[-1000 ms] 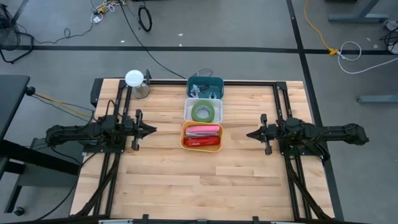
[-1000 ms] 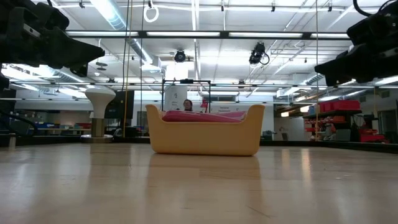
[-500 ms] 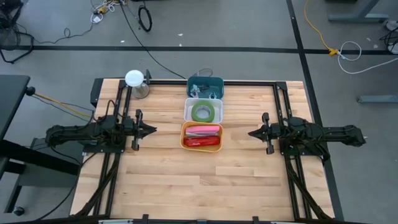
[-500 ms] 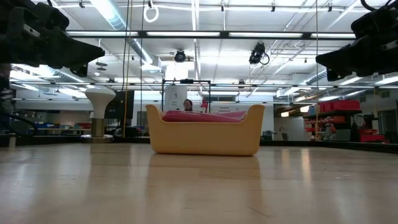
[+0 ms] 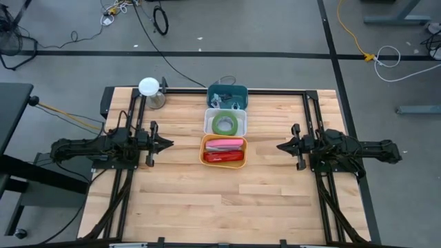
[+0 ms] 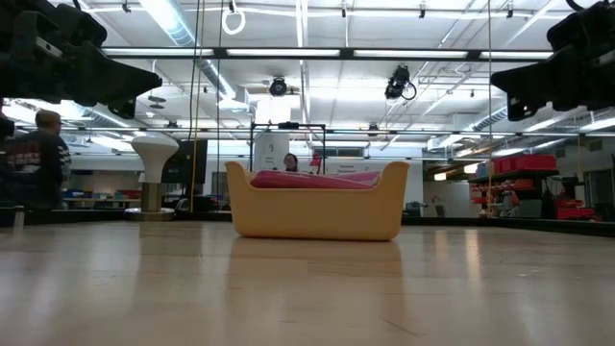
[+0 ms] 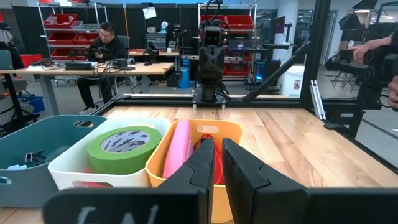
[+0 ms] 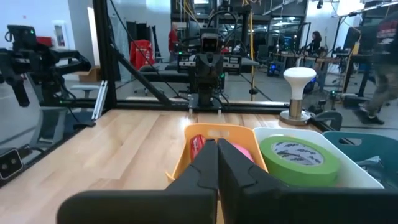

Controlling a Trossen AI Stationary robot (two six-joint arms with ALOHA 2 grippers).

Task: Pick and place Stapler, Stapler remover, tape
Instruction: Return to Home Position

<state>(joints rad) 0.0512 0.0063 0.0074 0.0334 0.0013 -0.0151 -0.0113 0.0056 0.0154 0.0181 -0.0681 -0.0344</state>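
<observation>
Three bins stand in a row at the table's middle. The orange bin (image 5: pixel 202 151) holds a pink stapler (image 5: pixel 224 144) and a red stapler (image 5: pixel 223 157). The white bin (image 5: pixel 207 122) holds a roll of green tape (image 5: pixel 224 125). The teal bin (image 5: pixel 227 89) at the far edge holds small pale pieces; whether one is the stapler remover I cannot tell. My left gripper (image 5: pixel 170 144) hangs level, left of the orange bin, shut and holding nothing. My right gripper (image 5: pixel 280 147) hangs level to its right, shut and holding nothing.
A white mushroom-shaped stand (image 5: pixel 149 87) sits at the table's far left corner. Black frame rails (image 5: pixel 275 91) run along the far edge and the sides. Bare wood (image 5: pixel 220 207) lies between the bins and the near edge. People show in the room beyond.
My right gripper has tipped up to level, its tip rising a little and drawing back slightly toward the table's right edge. It has stayed shut. A person has come into the low view at the far left.
</observation>
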